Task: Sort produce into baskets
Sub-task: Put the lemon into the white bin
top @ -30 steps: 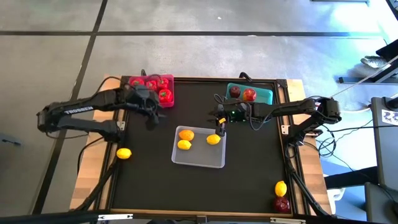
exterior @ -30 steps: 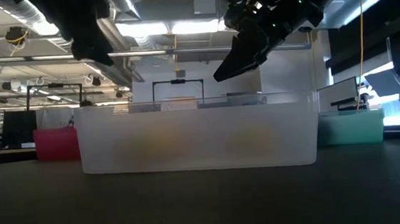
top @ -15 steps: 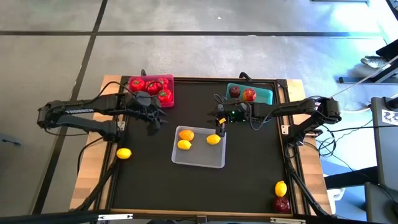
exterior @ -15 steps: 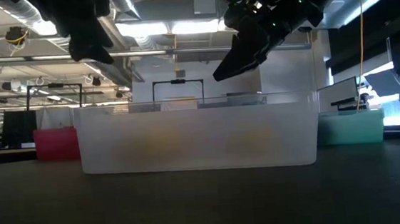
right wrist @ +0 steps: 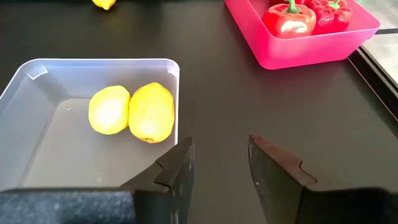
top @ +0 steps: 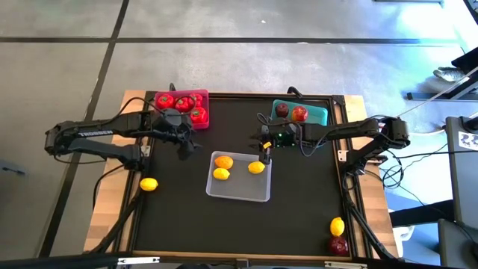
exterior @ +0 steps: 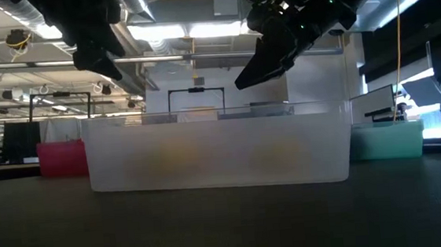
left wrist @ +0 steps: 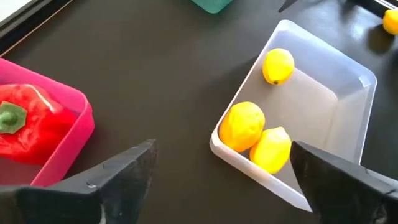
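Left gripper [top: 184, 146]: you are seeing it pulled back from over the pink tray [top: 181, 106] toward the table's middle, now hanging just beside the tray's near corner. Its fingers [left wrist: 118, 177] are standing wider apart than a second ago, gripping nothing.

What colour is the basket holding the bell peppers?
Pink, bordering on magenta; it shows best in the right wrist view.

Toy produce and three trays on the dark worktop.
Red peppers [top: 184, 104] fill the pink tray [top: 203, 119]; two apples [top: 291, 112] sit in the teal tray [top: 318, 117]; three lemons [top: 223, 161] lie in the clear tray [top: 239, 191]. Loose: a lemon [top: 149, 184] at left, a lemon [top: 337, 226] and apple [top: 338, 246] at the near right corner.
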Controlling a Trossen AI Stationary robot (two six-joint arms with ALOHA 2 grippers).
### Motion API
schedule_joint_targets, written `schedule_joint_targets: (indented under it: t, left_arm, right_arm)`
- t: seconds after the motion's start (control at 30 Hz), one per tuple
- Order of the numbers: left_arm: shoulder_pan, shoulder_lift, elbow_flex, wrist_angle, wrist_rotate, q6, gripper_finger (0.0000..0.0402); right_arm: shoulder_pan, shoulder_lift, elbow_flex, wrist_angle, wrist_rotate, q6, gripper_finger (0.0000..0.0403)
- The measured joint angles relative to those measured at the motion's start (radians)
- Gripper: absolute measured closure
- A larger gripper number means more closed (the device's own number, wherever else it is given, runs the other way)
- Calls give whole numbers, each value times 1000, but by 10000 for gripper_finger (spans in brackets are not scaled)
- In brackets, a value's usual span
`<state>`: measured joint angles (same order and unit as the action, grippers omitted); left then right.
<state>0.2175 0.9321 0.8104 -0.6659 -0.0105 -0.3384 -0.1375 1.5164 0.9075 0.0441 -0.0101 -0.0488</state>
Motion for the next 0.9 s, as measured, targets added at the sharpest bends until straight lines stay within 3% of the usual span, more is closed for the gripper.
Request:
schedule_joint_targets:
  t: [0.33, 0.63, 0.9]
  left_arm:
    - [-37, 0, 0, 55, 6, -11, 38]
    - [-221, 0, 40, 59, 8, -89, 38]
    - [-388, 0, 44, -16, 5, -290, 38]
  right_arm:
    - [0, 0, 0, 0, 0, 0, 251]
    - [0, 0, 0, 4, 0, 18, 251]
    - [0, 0, 0, 5, 0, 18, 251]
